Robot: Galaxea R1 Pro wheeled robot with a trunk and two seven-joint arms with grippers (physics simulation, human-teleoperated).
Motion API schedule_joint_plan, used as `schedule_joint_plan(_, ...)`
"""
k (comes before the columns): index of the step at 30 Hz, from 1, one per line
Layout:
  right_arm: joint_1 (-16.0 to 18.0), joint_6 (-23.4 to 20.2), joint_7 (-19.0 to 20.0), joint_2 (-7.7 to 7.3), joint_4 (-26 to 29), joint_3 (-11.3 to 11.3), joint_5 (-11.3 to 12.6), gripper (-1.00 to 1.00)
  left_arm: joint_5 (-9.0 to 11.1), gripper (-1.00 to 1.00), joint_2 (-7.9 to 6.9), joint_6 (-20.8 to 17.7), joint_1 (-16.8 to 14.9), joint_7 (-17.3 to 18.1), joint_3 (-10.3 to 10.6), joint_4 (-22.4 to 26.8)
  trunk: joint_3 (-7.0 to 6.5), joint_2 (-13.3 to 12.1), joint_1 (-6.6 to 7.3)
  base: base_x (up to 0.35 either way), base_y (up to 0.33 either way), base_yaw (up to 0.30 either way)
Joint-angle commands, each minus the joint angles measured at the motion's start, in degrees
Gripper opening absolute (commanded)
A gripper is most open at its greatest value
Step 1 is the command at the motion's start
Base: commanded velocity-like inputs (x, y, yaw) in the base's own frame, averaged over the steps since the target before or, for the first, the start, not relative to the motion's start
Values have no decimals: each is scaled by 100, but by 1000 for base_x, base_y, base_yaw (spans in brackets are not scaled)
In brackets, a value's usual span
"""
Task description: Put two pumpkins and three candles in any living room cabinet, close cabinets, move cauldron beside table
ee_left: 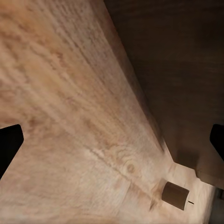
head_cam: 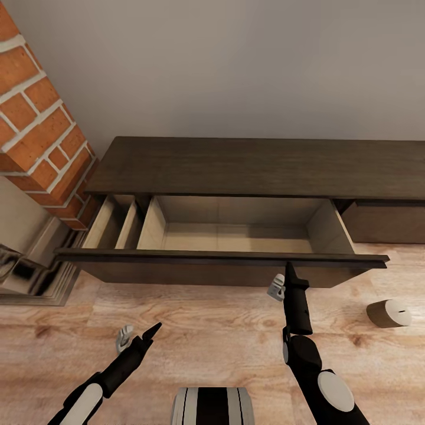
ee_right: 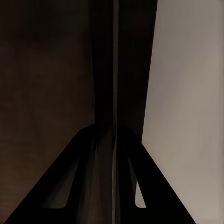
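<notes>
Now | cabinet (head_cam: 248,168) drawer out | left end effector (ee_left: 112,140) spread, candle (ee_left: 176,193) beyond | right end effector (ee_right: 113,140) pinched together

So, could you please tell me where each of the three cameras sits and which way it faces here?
Head view: high on the robot, looking down at the open cabinet drawer; left gripper, right gripper and both arms show.
Left wrist view: on the left arm, facing the wood floor; dark fingertips at the edges.
Right wrist view: on the right arm, close against the drawer front; closed fingers show.
Shared: the candle standing on the floor.
</notes>
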State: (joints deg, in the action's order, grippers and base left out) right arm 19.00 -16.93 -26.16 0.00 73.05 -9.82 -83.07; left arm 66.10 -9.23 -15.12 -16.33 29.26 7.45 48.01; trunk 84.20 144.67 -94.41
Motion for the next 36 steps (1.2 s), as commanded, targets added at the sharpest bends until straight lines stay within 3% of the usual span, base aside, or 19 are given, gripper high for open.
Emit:
schedule_joint_plan(1, -2, 23, 24, 0, -106, -81, -8, -100, 0, 100, 1, 0, -2, 1, 2, -2, 0, 0, -1, -21, 0, 0)
schedule_joint_plan(36, -2, 23, 24, -8, -125, -81, -7, -100, 0, 100, 1, 0, -2, 1, 2, -2, 0, 0, -1, -27, 0, 0)
